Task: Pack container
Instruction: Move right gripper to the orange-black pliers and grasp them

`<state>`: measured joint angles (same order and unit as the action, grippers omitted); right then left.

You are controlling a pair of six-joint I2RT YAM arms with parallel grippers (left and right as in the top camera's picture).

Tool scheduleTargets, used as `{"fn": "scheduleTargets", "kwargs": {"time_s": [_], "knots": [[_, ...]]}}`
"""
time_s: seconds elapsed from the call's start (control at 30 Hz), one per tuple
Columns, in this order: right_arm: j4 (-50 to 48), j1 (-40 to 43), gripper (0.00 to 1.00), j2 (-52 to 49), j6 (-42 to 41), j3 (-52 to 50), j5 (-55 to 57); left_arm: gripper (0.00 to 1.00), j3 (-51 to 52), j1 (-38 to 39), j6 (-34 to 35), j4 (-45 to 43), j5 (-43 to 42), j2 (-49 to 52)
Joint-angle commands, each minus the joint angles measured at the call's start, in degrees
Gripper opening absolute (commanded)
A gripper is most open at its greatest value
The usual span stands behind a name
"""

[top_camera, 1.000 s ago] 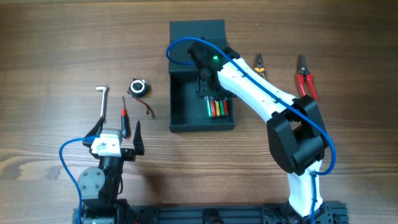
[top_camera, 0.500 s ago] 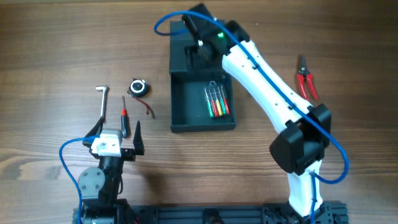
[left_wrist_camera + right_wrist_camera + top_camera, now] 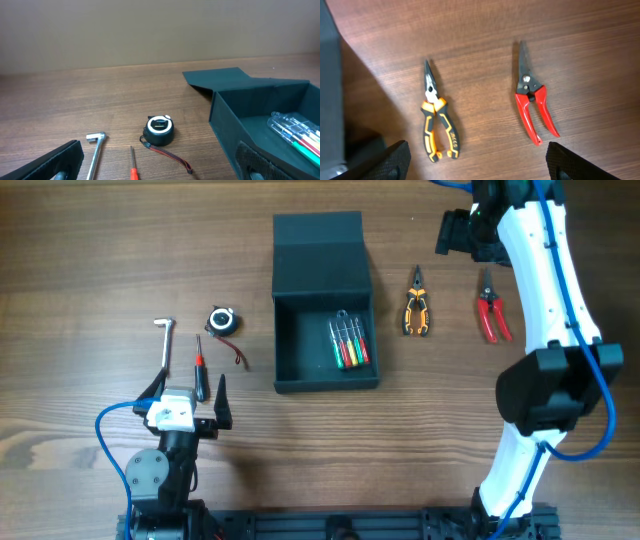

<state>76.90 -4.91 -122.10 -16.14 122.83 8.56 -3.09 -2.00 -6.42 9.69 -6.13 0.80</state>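
The dark teal container (image 3: pixel 288 340) lies open at the table's middle, its flap lid (image 3: pixel 318 242) folded back. A set of small screwdrivers (image 3: pixel 349 343) lies inside it at the right. It also shows in the left wrist view (image 3: pixel 260 107). My right gripper (image 3: pixel 462 232) is open and empty, high at the far right, above the orange-black pliers (image 3: pixel 439 120) and red cutters (image 3: pixel 532 100). My left gripper (image 3: pixel 190 395) is open and empty near the front left, in front of a red-handled screwdriver (image 3: pixel 199 364), a socket wrench (image 3: pixel 164 340) and a tape measure (image 3: pixel 222 320).
The pliers (image 3: pixel 416 308) and cutters (image 3: pixel 491 308) lie on bare wood right of the container. The tape measure's strap (image 3: pixel 170 157) trails toward the container's left wall. The arm bases stand at the table's front edge.
My right arm has swung out of the container, up and to the right, ending over the pliers and cutters. The screwdriver set stays in the container. The left arm has not moved.
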Motion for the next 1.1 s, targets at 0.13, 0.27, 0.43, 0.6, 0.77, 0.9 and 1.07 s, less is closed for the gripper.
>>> {"fn": "scheduleTargets", "kwargs": {"time_s": [0.13, 0.27, 0.43, 0.6, 0.77, 0.9, 1.07], "knots": [[3.8, -0.7, 0.89, -12.8, 5.3, 0.0, -3.7, 1.0, 0.2, -0.3, -0.9, 0.0, -1.1, -0.4], [2.1, -0.7, 0.91, -13.7, 6.0, -3.1, -3.7, 1.0, 0.2, -0.3, -0.9, 0.0, -1.1, -0.4], [-1.3, -0.7, 0.93, -13.8, 8.7, -9.3, -6.3, 1.0, 0.2, -0.3, -0.9, 0.0, -1.1, -0.4], [-4.5, -0.7, 0.87, -13.8, 11.3, -12.1, -9.6, 1.0, 0.2, -0.3, -0.9, 0.0, -1.1, -0.4], [-7.6, -0.7, 0.76, -13.8, 12.1, -15.0, -11.3, 1.0, 0.2, -0.3, -0.9, 0.0, -1.1, -0.4], [-9.5, -0.7, 0.62, -13.8, 12.1, -15.5, -11.3, 1.0, 0.2, -0.3, -0.9, 0.0, -1.1, -0.4], [-10.4, -0.7, 0.54, -13.8, 11.4, -15.5, -11.3, 1.0, 0.2, -0.3, -0.9, 0.0, -1.1, -0.4]]}}
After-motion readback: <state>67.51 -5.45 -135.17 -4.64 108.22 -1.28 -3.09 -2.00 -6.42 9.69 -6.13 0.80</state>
